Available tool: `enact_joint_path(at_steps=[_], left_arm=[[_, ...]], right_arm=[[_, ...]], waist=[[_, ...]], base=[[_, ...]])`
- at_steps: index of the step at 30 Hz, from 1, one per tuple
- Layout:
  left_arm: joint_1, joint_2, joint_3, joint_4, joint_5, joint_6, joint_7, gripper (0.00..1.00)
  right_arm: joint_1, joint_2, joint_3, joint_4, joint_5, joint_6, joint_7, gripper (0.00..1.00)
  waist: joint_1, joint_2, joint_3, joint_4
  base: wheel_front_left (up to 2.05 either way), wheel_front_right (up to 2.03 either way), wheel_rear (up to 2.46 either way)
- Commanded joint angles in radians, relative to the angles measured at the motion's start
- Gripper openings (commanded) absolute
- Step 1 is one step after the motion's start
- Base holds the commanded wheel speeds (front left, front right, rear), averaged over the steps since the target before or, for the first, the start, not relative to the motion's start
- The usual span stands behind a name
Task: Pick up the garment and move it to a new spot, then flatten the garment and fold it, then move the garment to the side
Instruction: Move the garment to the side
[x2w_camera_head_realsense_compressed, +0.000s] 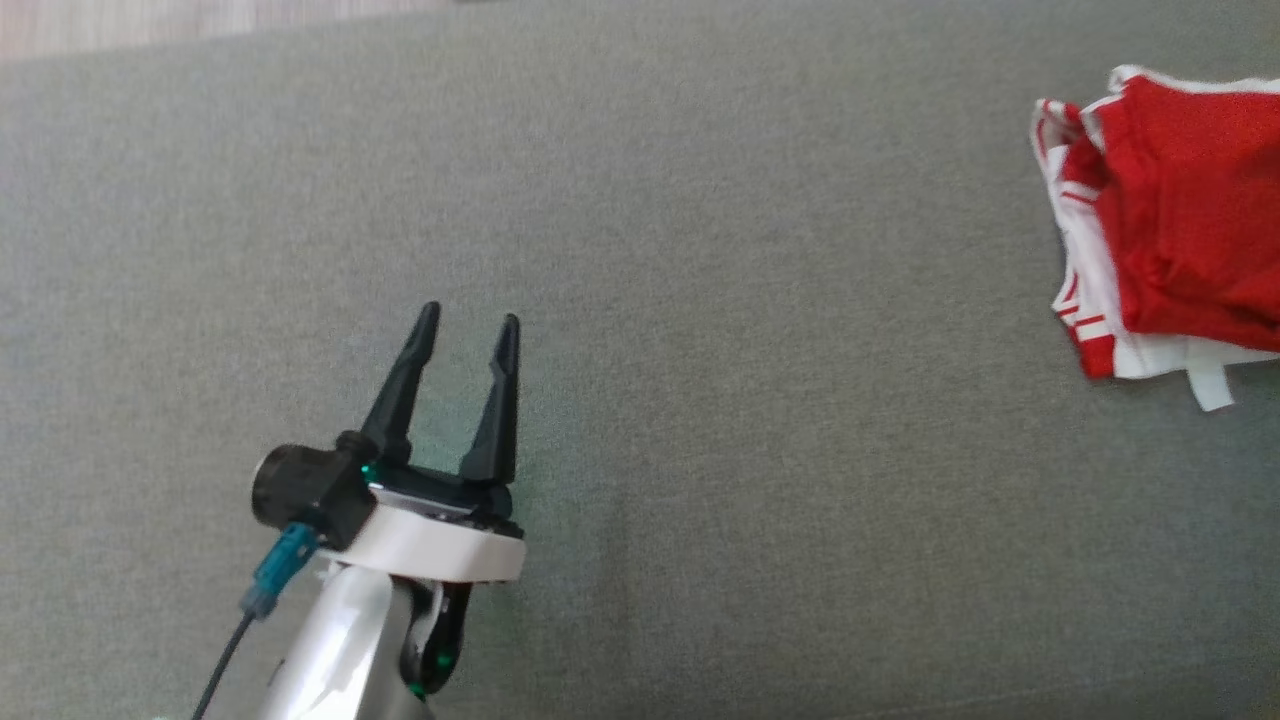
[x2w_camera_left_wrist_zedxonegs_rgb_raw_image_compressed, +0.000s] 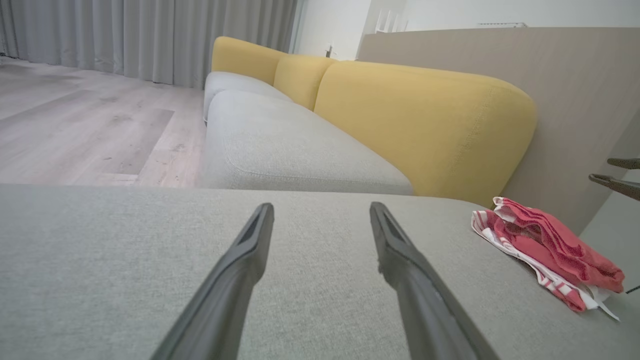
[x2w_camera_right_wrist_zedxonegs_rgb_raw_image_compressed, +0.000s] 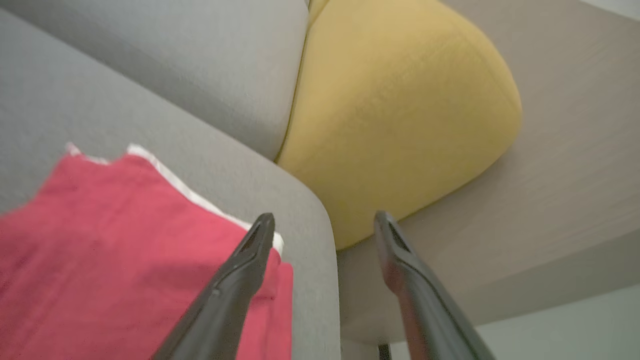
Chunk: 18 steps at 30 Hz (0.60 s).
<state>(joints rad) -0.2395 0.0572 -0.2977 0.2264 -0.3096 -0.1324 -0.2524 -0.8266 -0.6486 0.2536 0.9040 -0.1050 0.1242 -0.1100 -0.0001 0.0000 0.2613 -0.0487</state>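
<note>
The garment (x2w_camera_head_realsense_compressed: 1170, 235), red with white trim and stripes, lies folded in a small heap at the far right of the grey cushion (x2w_camera_head_realsense_compressed: 700, 300). From the left wrist it shows as a low pile, the garment (x2w_camera_left_wrist_zedxonegs_rgb_raw_image_compressed: 547, 252), near the cushion's right edge. My left gripper (x2w_camera_head_realsense_compressed: 468, 332) rests open and empty over the cushion's lower left, far from the cloth; its fingers (x2w_camera_left_wrist_zedxonegs_rgb_raw_image_compressed: 240, 270) spread wide. My right gripper (x2w_camera_right_wrist_zedxonegs_rgb_raw_image_compressed: 324, 220) hovers open just above the garment (x2w_camera_right_wrist_zedxonegs_rgb_raw_image_compressed: 125, 260) by the cushion's corner, holding nothing. Its tips (x2w_camera_left_wrist_zedxonegs_rgb_raw_image_compressed: 615, 175) peek in at the left wrist view's right edge.
A yellow backrest (x2w_camera_left_wrist_zedxonegs_rgb_raw_image_compressed: 425, 125) and more grey seat cushions (x2w_camera_left_wrist_zedxonegs_rgb_raw_image_compressed: 280, 145) run beyond the working cushion. A beige wall panel (x2w_camera_right_wrist_zedxonegs_rgb_raw_image_compressed: 575, 150) stands close behind the garment's corner. Wooden floor (x2w_camera_left_wrist_zedxonegs_rgb_raw_image_compressed: 85, 130) and grey curtains (x2w_camera_left_wrist_zedxonegs_rgb_raw_image_compressed: 150, 35) lie to the left.
</note>
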Motion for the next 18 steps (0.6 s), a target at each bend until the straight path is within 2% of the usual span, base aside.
enact_joint_path(at_steps=[1, 7, 8, 9, 18], left_arm=[[-0.008, 0.011, 0.044, -0.037, 0.0, 0.002, -0.009, 1.0], [0.021, 0.007, 0.085, -0.062, 0.009, 0.002, -0.009, 1.0], [0.021, 0.007, 0.085, -0.062, 0.009, 0.002, -0.009, 1.0], [0.027, 0.006, 0.09, -0.066, 0.011, 0.002, -0.009, 1.0], [0.097, -0.002, 0.136, -0.093, 0.039, 0.002, -0.009, 1.0]], right_arm=[[-0.002, -0.001, -0.014, -0.04, -0.002, 0.007, -0.028, 1.0], [0.061, 0.147, -0.105, -0.15, 0.064, 0.007, -0.099, 1.0], [0.061, 0.147, -0.105, -0.15, 0.064, 0.007, -0.099, 1.0], [0.083, 0.176, -0.117, -0.174, 0.082, 0.007, -0.107, 1.0], [0.378, 0.442, -0.204, -0.408, 0.174, 0.007, -0.142, 1.0]], waist=[[0.0001, 0.0, -0.029, -0.008], [0.0001, 0.0, -0.099, -0.01], [0.0001, 0.0, -0.099, -0.01], [0.0001, 0.0, -0.111, -0.009], [0.0001, 0.0, -0.2, 0.014]], base=[[0.0, 0.0, 0.0], [0.0, 0.0, 0.0], [0.0, 0.0, 0.0], [0.0, 0.0, 0.0], [0.0, 0.0, 0.0]])
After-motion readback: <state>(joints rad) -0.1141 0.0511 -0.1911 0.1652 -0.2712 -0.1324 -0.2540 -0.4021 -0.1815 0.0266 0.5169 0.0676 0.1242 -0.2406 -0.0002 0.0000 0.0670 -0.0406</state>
